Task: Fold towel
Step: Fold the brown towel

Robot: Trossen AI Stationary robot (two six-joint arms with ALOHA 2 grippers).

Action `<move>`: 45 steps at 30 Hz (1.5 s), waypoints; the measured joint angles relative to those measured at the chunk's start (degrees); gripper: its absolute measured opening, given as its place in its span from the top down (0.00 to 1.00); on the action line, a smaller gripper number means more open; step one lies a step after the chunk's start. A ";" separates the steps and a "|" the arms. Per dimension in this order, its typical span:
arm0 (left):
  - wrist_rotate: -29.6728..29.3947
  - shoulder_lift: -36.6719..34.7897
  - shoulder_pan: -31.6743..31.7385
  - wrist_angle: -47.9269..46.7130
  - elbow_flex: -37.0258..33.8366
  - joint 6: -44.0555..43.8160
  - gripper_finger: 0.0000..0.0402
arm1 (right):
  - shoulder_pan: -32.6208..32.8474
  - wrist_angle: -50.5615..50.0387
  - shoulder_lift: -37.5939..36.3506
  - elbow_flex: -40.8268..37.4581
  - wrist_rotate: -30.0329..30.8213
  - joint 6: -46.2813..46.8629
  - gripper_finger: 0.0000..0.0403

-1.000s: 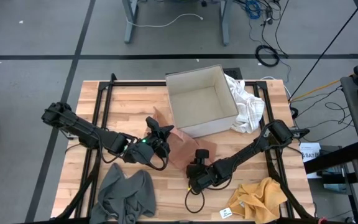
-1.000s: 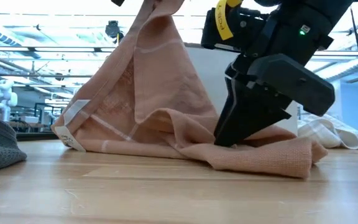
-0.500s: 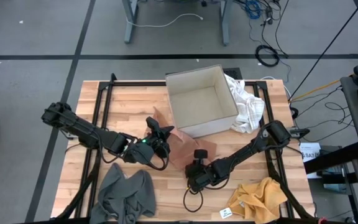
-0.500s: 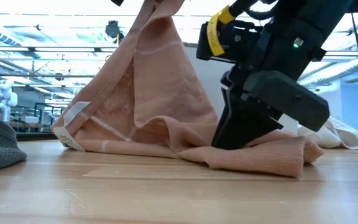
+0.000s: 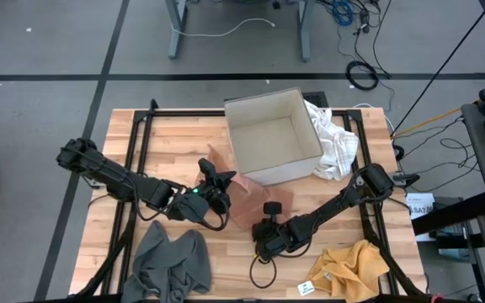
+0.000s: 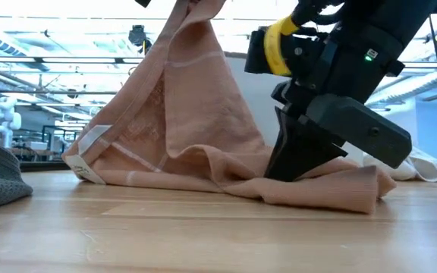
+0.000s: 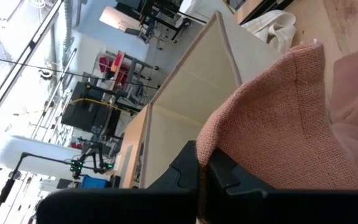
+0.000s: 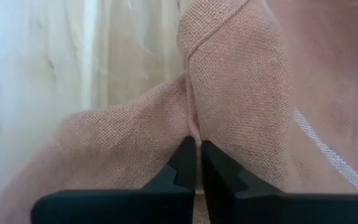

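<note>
Both jaws clamped on the pink towel [image 5: 247, 200] beside the cardboard box [image 5: 274, 135].
Left gripper [image 5: 211, 178] held one corner high; right gripper [image 6: 283, 168] pinched the low edge, likely to spread it.

Left arm reaches in from the table's left edge toward centre; left gripper [image 5: 215, 183] raised off the surface, fingers pinched together. Right arm angles in from the right edge, wrist tipped steeply down; right gripper [image 5: 263, 217] low at the tabletop, fingers [image 8: 219, 175] clamped together.
</note>
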 joint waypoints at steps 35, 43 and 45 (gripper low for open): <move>1.60 -0.20 -8.51 -14.73 -0.02 -14.93 1.00 | 10.99 -15.58 -15.18 0.00 -17.41 7.52 1.00; -7.71 -0.20 -13.79 -14.88 5.97 -7.38 1.00 | 14.41 -18.65 -25.71 0.00 -11.48 7.61 1.00; -9.97 -0.20 -15.48 -14.93 9.13 -4.95 1.00 | 15.67 -18.59 -30.09 0.00 -8.84 6.78 1.00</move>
